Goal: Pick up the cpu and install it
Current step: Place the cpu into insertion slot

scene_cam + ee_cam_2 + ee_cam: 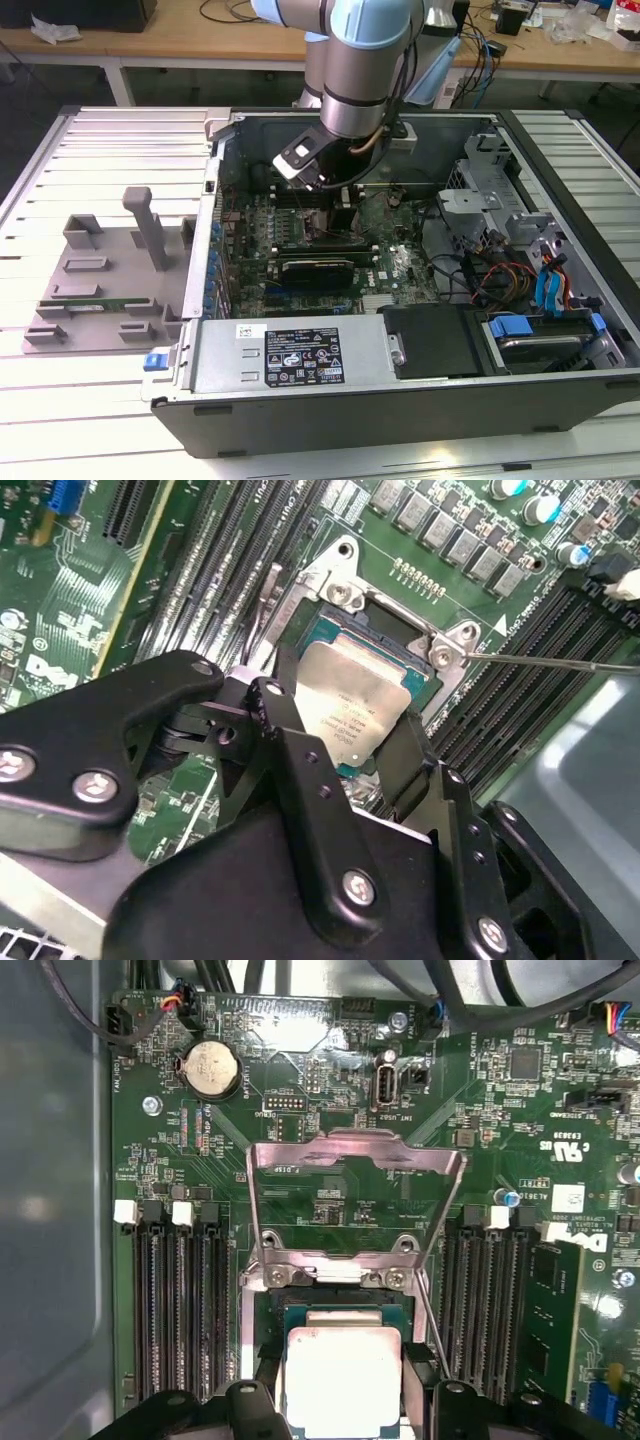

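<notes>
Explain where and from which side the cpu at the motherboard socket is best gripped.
Probably take the cpu by two opposite edges, coming straight down from above. It is a thin flat square lying level over the socket, so only its edges offer purchase, and the raised load plate stands at one end.

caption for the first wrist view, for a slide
Gripper holds the cpu by the raised socket load plate on the motherboard, memory slots flanking.

cpu (355, 695) corner hidden behind fingers (295, 750)
</notes>
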Action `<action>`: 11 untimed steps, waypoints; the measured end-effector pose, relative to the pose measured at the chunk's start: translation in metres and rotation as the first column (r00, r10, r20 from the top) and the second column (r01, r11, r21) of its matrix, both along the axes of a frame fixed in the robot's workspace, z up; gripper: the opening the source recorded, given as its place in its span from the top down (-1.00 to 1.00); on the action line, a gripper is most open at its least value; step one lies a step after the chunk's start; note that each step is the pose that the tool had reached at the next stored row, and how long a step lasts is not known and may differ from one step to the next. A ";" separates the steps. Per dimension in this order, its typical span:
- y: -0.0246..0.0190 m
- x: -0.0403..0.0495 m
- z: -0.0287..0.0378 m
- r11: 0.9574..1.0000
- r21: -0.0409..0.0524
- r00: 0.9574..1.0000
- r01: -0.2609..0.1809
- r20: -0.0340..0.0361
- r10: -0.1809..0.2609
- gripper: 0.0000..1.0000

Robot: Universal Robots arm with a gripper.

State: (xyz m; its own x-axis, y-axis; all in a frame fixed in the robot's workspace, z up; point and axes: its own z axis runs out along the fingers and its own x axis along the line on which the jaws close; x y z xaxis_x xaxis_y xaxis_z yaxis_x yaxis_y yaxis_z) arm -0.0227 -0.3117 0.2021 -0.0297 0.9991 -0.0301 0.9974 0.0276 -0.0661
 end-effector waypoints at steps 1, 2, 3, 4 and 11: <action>0.0013 0.0002 -0.0014 1.000 0.000 1.000 0.000 0.000 0.000 -0.09; 0.0017 0.0003 -0.0025 1.000 0.000 1.000 0.000 0.000 0.000 -0.09; 0.0017 0.0003 -0.0039 1.000 0.000 1.000 0.000 0.000 0.000 -0.09; 0.0016 0.0002 -0.0055 1.000 -0.001 1.000 0.000 0.000 0.000 -0.09; 0.0016 0.0003 -0.0073 1.000 0.000 1.000 0.000 0.000 0.000 -0.09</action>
State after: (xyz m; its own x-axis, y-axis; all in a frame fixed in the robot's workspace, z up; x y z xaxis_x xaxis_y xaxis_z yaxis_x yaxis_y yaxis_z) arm -0.0225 -0.3101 0.1948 -0.0298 0.9991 -0.0306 0.9975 0.0277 -0.0657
